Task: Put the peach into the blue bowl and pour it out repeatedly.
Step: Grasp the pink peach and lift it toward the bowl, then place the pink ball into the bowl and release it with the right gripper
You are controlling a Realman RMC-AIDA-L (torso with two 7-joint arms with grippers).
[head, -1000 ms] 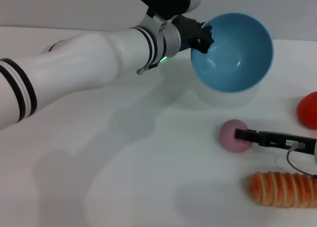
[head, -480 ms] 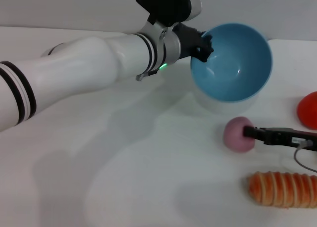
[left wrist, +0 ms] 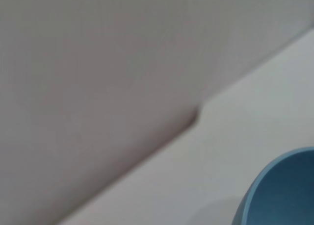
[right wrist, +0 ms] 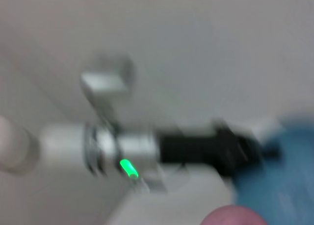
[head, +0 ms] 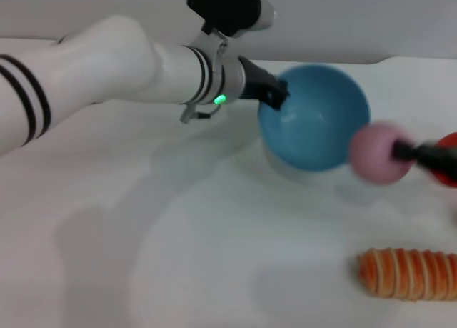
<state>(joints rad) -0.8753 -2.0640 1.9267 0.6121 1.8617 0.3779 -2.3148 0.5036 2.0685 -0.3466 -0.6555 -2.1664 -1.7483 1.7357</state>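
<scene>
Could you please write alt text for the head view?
The right hand holds a small dusty-pink peach beside the rim of a round light-blue plastic bowl, which the left hand grips by its left edge. An orange-and-white striped roll lies on the white table.

Light-blue bowl [head: 314, 117] tilted with its glossy inside facing near, at far centre-right, dusty-pink round peach [head: 378, 153] lifted just beside its right rim

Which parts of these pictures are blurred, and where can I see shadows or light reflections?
Head view: the peach and the right gripper holding it are motion-blurred; the blue bowl, gripped at its rim by the left gripper, shows faint glare inside; soft arm shadows lie on the table. Right wrist view: everything is smeared. Left wrist view: soft, out of focus.
</scene>
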